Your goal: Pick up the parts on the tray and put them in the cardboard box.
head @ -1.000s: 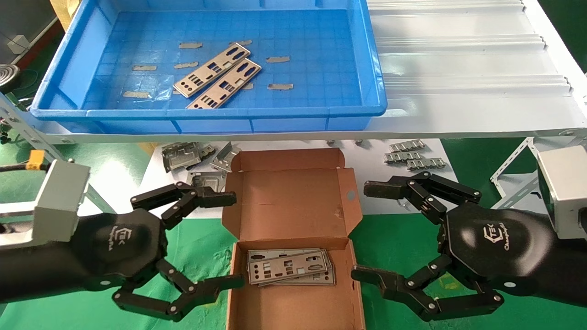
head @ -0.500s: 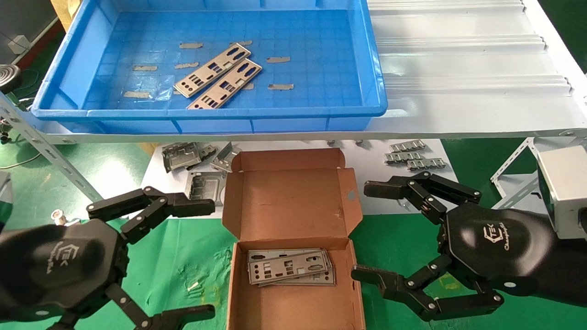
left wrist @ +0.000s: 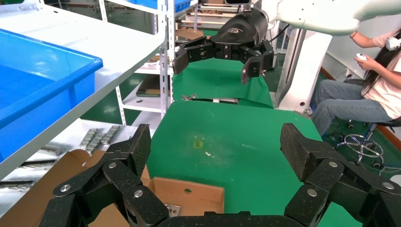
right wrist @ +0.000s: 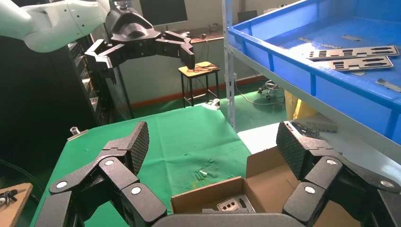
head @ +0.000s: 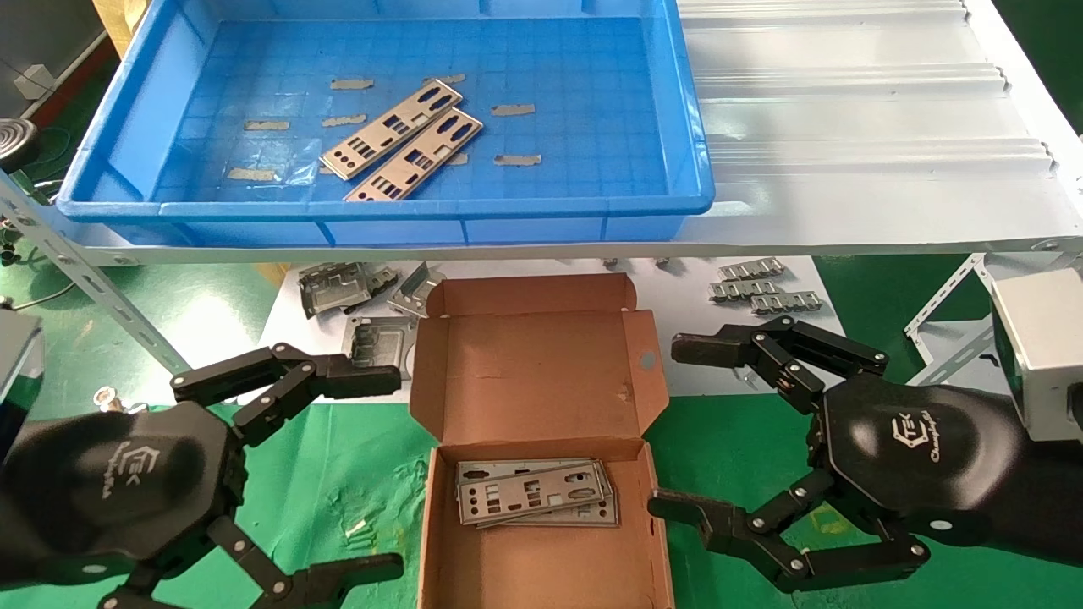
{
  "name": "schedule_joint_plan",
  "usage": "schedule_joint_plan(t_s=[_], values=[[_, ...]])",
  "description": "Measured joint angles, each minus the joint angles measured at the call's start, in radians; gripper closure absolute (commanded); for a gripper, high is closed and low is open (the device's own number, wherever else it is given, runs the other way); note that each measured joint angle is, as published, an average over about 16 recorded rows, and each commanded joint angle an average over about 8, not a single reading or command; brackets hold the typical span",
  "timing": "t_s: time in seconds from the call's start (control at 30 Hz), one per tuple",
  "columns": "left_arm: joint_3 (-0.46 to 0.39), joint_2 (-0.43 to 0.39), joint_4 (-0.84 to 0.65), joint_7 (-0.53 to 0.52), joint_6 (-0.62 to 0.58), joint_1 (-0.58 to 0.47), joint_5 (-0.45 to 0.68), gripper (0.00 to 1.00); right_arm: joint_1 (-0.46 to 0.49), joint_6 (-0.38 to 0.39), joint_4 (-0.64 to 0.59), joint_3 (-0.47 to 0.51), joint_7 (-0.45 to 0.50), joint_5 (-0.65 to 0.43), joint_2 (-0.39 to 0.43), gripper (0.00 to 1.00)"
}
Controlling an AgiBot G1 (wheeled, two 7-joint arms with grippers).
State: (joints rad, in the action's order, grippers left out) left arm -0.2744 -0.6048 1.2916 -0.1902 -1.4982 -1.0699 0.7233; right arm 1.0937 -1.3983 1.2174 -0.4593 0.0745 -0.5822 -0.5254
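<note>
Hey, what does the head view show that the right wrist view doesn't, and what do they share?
Only the head view shows the whole stack of plates lying inside the cardboard box, plus the bulkier grey frames behind it.

Only the right wrist view shows a small stool beyond the green mat.

Both show the blue tray holding two plates, the left claw open beside the box, and the right claw open on its other side.
</note>
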Motion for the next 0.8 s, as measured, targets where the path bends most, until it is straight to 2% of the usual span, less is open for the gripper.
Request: schedule_joint_plan(t_s=[0.8], values=[[-0.005,-0.006,-0.007,0.003,0.002,-0.004,0.007,0.00,0.000,0.000,0.000,0.000,0.000,0.000,0.000,0.00]])
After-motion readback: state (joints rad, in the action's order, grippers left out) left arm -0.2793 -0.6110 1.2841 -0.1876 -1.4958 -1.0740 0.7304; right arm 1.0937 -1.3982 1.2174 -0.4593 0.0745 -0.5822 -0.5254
